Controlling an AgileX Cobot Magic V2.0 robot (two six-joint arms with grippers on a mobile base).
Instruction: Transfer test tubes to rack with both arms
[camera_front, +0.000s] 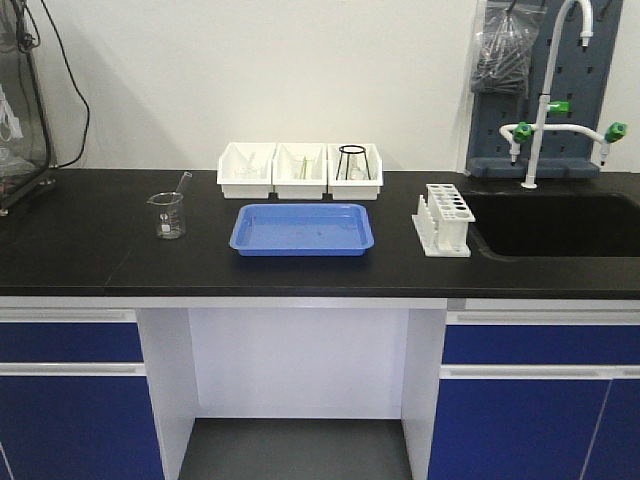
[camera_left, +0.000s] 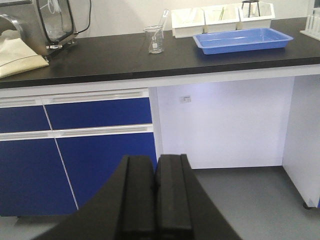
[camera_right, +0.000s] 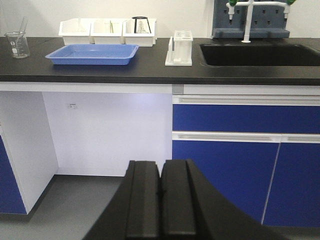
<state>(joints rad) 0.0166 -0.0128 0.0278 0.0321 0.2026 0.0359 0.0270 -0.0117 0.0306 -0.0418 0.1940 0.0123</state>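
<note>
The white rack stands on the black counter between the blue tray and the sink, its holes empty; it also shows in the right wrist view. Thin clear shapes, probably the test tubes, lie in the left white bin, too faint to count. My left gripper is shut and empty, low in front of the blue cabinet doors, below counter height. My right gripper is shut and empty, also low before the cabinets. Neither arm shows in the front view.
A blue tray lies mid-counter before three white bins; the right bin holds a black wire stand. A glass beaker with a rod stands at left. A sink and faucet are at right.
</note>
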